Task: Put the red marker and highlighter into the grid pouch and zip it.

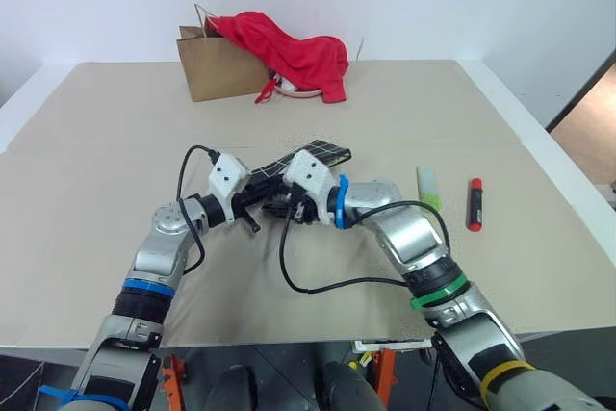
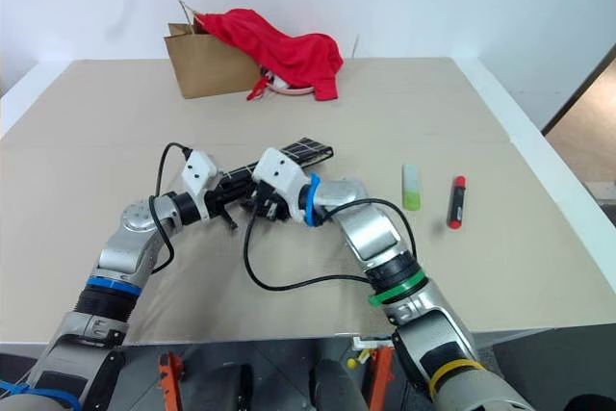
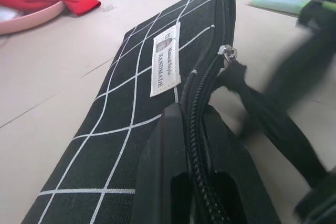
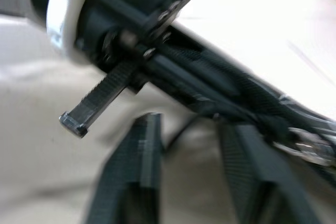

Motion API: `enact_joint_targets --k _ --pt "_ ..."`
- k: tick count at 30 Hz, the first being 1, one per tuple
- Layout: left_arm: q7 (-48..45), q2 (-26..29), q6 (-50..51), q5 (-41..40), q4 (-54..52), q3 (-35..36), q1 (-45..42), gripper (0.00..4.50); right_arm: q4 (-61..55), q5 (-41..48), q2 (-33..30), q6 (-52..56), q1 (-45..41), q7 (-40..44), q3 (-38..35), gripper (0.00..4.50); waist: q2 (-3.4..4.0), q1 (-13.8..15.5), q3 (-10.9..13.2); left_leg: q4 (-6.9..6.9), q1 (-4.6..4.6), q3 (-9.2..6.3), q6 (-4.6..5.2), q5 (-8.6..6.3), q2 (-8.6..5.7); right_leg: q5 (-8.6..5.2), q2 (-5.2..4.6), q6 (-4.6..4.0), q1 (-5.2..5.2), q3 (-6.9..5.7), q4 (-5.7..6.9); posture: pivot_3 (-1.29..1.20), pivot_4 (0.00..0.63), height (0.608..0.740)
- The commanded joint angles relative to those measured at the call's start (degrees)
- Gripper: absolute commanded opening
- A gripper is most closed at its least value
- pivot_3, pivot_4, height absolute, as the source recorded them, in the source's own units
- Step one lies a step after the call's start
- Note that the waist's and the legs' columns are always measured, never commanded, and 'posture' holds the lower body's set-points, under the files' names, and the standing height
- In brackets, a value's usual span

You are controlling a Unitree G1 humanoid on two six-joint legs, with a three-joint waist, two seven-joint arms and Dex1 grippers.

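Note:
The grid pouch (image 3: 131, 124), black with white lines and a white label, is held off the table by its zipper edge, with my left gripper (image 3: 191, 116) shut on it. Its far end (image 1: 325, 154) sticks out behind both hands. The zipper slider (image 3: 227, 53) sits partway along the edge, its black cord hanging down. My right gripper (image 4: 190, 124) is open right beside the left one and the cord, holding nothing. The highlighter (image 1: 428, 187) and the red marker (image 1: 474, 204) lie side by side on the table, to the right of my right arm.
A brown paper bag (image 1: 214, 69) stands at the back of the table with a red cloth (image 1: 294, 50) draped over it. The table's right edge (image 1: 568, 190) runs close to the red marker.

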Motion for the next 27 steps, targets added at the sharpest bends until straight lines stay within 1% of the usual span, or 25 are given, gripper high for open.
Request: enact_joint_targets --k 1,6,8,10,12,17,21,24,27 --pt "-0.17 0.17 -0.98 -0.42 -1.41 0.98 -0.13 0.0 -13.26 10.17 -3.97 8.12 4.11 3.87 -7.16 3.5 0.0 0.12 0.0 0.0 -0.02 -0.03 0.0 0.0 -0.01 -0.03 -0.03 0.0 0.02 -0.03 -0.02 0.0 0.15 0.74" --pt "-1.38 -0.2 -0.87 -1.44 -2.53 0.94 0.39 0.0 -23.45 16.01 -15.64 13.66 15.71 2.66 -22.99 3.5 -0.01 0.66 0.01 0.0 -0.07 -0.09 0.02 -0.01 -0.06 -0.06 -0.07 0.04 0.03 -0.08 -0.08 0.0 0.15 0.74" --pt "-2.2 -0.38 -0.64 -2.07 -3.31 1.01 0.69 0.0 -24.15 16.99 -17.97 14.75 17.13 0.28 -27.15 3.5 -0.01 0.61 0.02 0.01 -0.08 -0.03 0.01 -0.01 -0.09 -0.06 -0.09 0.06 0.02 -0.03 -0.11 0.0 0.15 0.74" --pt "-4.05 -0.23 -0.15 -3.09 -4.96 0.7 1.34 0.0 -22.9 15.34 -20.78 15.55 18.41 -3.47 -32.17 3.5 -0.02 0.23 0.02 0.01 0.0 0.03 0.02 0.0 -0.06 -0.08 -0.03 0.15 0.02 0.05 -0.1 0.0 0.15 0.74" --pt "-5.55 0.04 0.19 -3.65 -5.97 0.37 1.73 0.0 -21.28 14.06 -22.21 17.72 19.0 -7.68 -35.69 3.5 -0.02 0.19 0.02 -0.01 0.05 -0.02 0.06 0.03 -0.02 -0.09 0.04 0.17 0.04 0.02 -0.09 0.0 0.15 0.74" --pt "-6.3 -0.03 0.2 -3.71 -5.66 0.53 1.32 0.0 -18.76 11.04 -21.6 20.75 20.16 -16.52 -36.07 3.5 -0.02 -0.1 0.02 -0.03 0.13 -0.02 0.15 0.1 0.0 -0.1 0.08 0.18 0.06 0.05 -0.01 0.0 0.15 0.74" --pt "-7.35 -0.5 0.67 -4.11 -6.66 -0.31 1.35 0.0 -15.19 11.0 -19.68 18.41 20.51 -19.07 -36.53 3.5 -0.03 -0.1 0.02 -0.03 0.12 0.02 0.16 0.1 -0.03 -0.1 0.06 0.2 0.06 0.1 -0.01 0.0 0.15 0.74" --pt "-7.55 -0.56 1.21 -4.3 -7.5 -0.62 1.76 0.0 -10.13 8.2 -19.47 16.27 20.46 -22.46 -35.98 3.5 -0.02 -0.09 0.02 -0.02 0.1 0.02 0.16 0.1 -0.06 -0.1 0.02 0.2 0.07 0.1 -0.02 0.0 0.15 0.74" --pt "-7.77 -0.24 1.86 -4.46 -8.82 -0.5 2.59 0.0 -6.85 6.91 -19.07 15.61 20.6 -25.61 -37.05 3.5 -0.02 -0.07 0.02 -0.02 0.08 0.05 0.16 0.1 -0.1 -0.09 -0.03 0.19 0.07 0.11 -0.03 0.0 0.15 0.74"
